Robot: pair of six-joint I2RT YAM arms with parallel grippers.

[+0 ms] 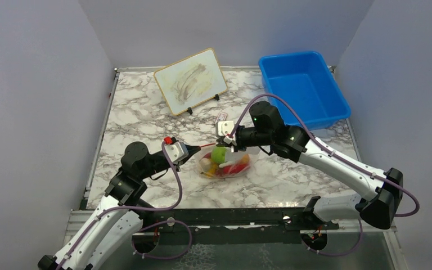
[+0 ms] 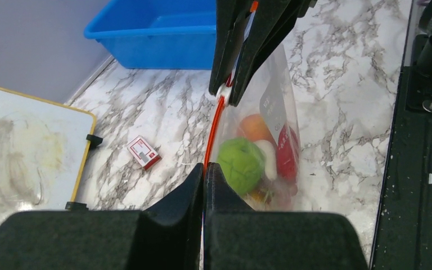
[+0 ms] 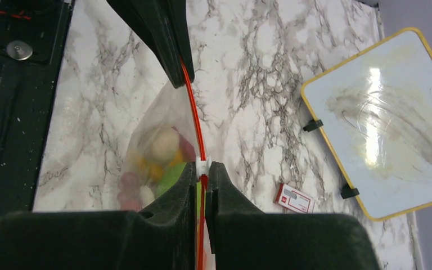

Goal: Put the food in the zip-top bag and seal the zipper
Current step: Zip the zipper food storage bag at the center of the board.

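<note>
left gripper [image 2: 204, 169] jaws pinched tight on one end of the zipper [image 2: 214, 126]. right gripper [image 3: 202, 169] jaws clamped on the same strip at the white slider [image 3: 202, 165]. the strip is taut between the two sets of jaws. zip-top bag [image 2: 281, 107] sags beneath both jaws, food [image 2: 241, 164] inside. can't tell if the span between the jaws is mated. risks: the left pinch slips under the right's pull, so the strip goes slack and the slider jams. pulling too high lifts the bag, and food tips out any gap.
</note>
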